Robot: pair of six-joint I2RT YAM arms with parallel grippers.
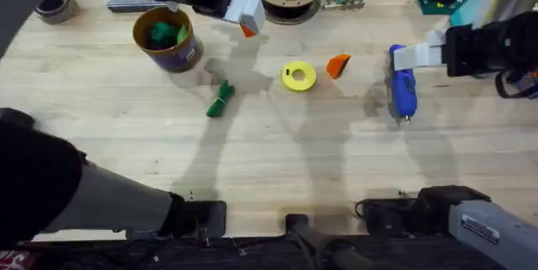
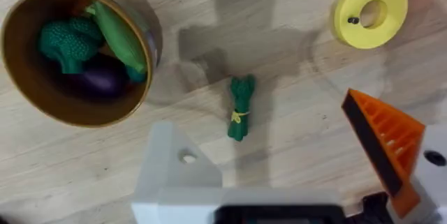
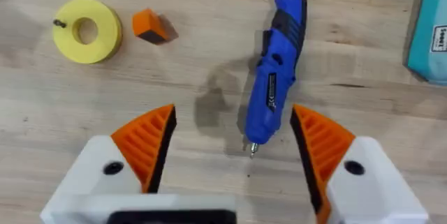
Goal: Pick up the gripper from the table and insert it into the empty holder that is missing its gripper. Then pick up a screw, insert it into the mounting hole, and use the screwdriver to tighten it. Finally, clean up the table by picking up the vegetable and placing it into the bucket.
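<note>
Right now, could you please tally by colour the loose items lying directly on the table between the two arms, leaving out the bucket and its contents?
Orange: 1, the small piece
Yellow: 1, the round disc
Blue: 1, the screwdriver
Dark green: 1, the vegetable
Total: 4

A pale wood grain is shown by the counter point(image 1: 126, 144). The screwdriver point(image 3: 276, 70) is coloured blue with dark parts, the small piece point(image 3: 150, 26) orange, the disc point(image 3: 85, 31) yellow, the vegetable point(image 2: 239, 107) dark green. The bucket point(image 2: 28, 91) appears tan-rimmed, perhaps purple outside. Orange ribbed pads point(image 3: 150, 144) are carried on white.
</note>
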